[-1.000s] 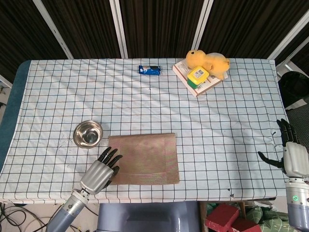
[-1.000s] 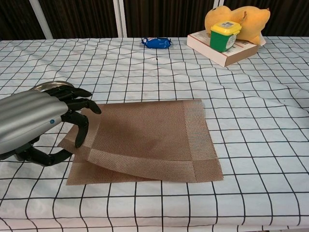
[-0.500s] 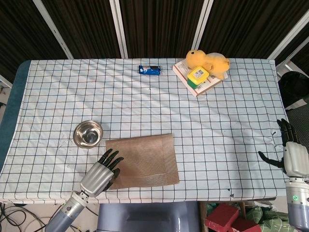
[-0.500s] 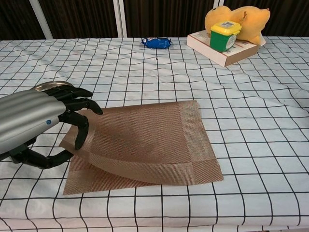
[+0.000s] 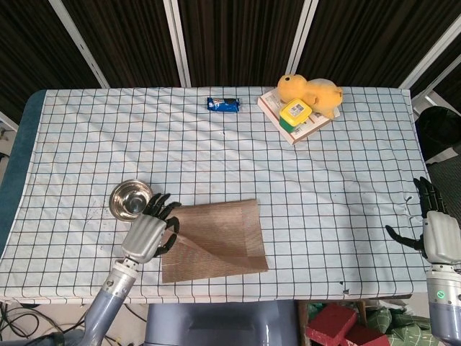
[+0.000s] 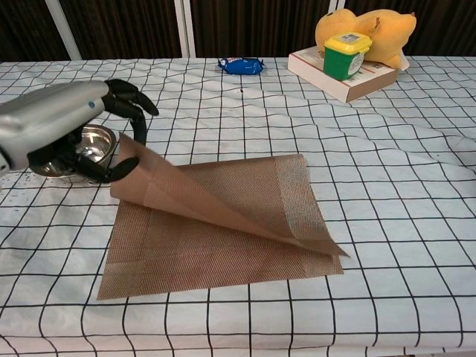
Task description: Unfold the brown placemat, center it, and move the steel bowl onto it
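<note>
Left hand (image 6: 71,130) pinches the placemat (image 6: 223,223) corner, top layer lifted.
The flap may slip free or knock the nearby bowl (image 5: 130,200); right hand (image 5: 432,229) idles, fingers apart.

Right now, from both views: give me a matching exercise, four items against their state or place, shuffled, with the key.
Items
1. left hand
2. steel bowl
3. right hand
4. blue packet

States
A. past the table's right edge, holding nothing
B. far side of the table, near the middle
C. lifting the top layer of the brown placemat by a corner
D. on the cloth just left of the placemat, empty

Pairs: 1-C, 2-D, 3-A, 4-B
</note>
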Robot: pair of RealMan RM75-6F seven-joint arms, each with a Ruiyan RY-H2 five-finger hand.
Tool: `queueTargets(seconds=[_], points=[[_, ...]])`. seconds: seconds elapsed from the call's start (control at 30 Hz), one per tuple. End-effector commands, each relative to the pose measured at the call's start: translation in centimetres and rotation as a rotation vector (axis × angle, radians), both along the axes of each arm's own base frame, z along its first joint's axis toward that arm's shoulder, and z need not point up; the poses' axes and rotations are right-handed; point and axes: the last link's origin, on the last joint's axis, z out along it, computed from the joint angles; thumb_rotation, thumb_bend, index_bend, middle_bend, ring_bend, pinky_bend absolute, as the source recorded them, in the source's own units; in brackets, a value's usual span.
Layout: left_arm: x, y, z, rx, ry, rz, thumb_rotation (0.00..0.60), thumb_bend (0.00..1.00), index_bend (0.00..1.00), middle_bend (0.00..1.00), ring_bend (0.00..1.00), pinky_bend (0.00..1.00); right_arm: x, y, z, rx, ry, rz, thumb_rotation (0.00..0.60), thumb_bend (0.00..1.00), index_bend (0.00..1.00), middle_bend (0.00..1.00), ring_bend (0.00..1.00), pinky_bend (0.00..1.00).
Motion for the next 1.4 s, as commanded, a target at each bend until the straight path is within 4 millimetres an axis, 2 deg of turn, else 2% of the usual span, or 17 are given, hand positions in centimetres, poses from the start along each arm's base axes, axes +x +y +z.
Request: queueTargets(seconds=[0.03,0.13,0.4,0.6,0.73,0.8,0.87,0.97,1.03,1.1,1.23,1.4], points=[[1.1,3.8,0.2,0.066,-0.121,0.110,0.600,0.41,0.57,0.19,0.03,0.05,-0.1,0.0,0.0,-0.001,-0.002,-0.004,0.600,0.13,0.00,0.00,0.00,0.16],[1.5,5.8,0.4,0.105,-0.168,0.161,0.600,0.41,0.57,0.20,0.03,0.05,-0.1,-0.1,0.0,0.001,-0.001,-0.005,0.600,0.13,0.00,0.00,0.00,0.16],[3.3,13.1,1.7,0.222,-0.229,0.273,0.600,0.41,0.56,0.20,0.03,0.05,-0.1,-0.1,-0.2,0.010,0.003,-0.009,0.600,0.13,0.00,0.00,0.00,0.16],[3.5,16.8,2.2,0.280,-0.136,0.325,0.600,0.41,0.54,0.20,0.03,0.04,-0.2,-0.2,-0.1,0.009,0.001,-0.014,0.600,0.13,0.00,0.00,0.00,0.16],[3.3,18.5,2.2,0.298,-0.069,0.357,0.600,0.40,0.50,0.17,0.03,0.04,-0.2,-0.2,-0.1,0.007,-0.001,-0.017,0.600,0.13,0.00,0.00,0.00,0.16],[2.9,18.8,2.1,0.298,-0.013,0.367,0.600,0.40,0.48,0.15,0.02,0.03,-0.2,-0.2,-0.1,0.009,-0.001,-0.019,0.600,0.13,0.00,0.00,0.00,0.16],[2.3,19.2,1.9,0.298,0.047,0.380,0.600,0.35,0.41,0.10,0.01,0.02,-0.2,-0.1,-0.2,0.013,0.001,-0.019,0.600,0.13,0.00,0.00,0.00,0.16],[1.3,19.2,1.5,0.272,0.105,0.424,0.600,0.19,0.19,0.01,0.00,0.00,-0.1,-0.1,-0.2,0.015,0.004,-0.017,0.600,0.13,0.00,0.00,0.00,0.16],[0.9,19.1,1.6,0.258,0.129,0.445,0.600,0.10,0.09,0.00,0.00,0.00,-0.1,-0.1,-0.2,0.015,0.005,-0.017,0.600,0.13,0.00,0.00,0.00,0.16],[0.5,19.0,1.8,0.256,0.134,0.451,0.600,0.07,0.06,0.00,0.00,0.00,-0.2,-0.1,-0.2,0.016,0.006,-0.019,0.600,0.13,0.00,0.00,0.00,0.16],[-0.4,18.3,3.1,0.262,0.103,0.435,0.600,0.06,0.05,0.00,0.00,0.00,-0.2,-0.1,-0.2,0.019,0.019,-0.017,0.600,0.13,0.00,0.00,0.00,0.16],[-2.7,15.5,5.8,0.259,0.098,0.358,0.600,0.06,0.05,0.00,0.00,0.00,-0.1,-0.1,-0.3,0.021,0.028,-0.014,0.600,0.12,0.00,0.00,0.00,0.16]])
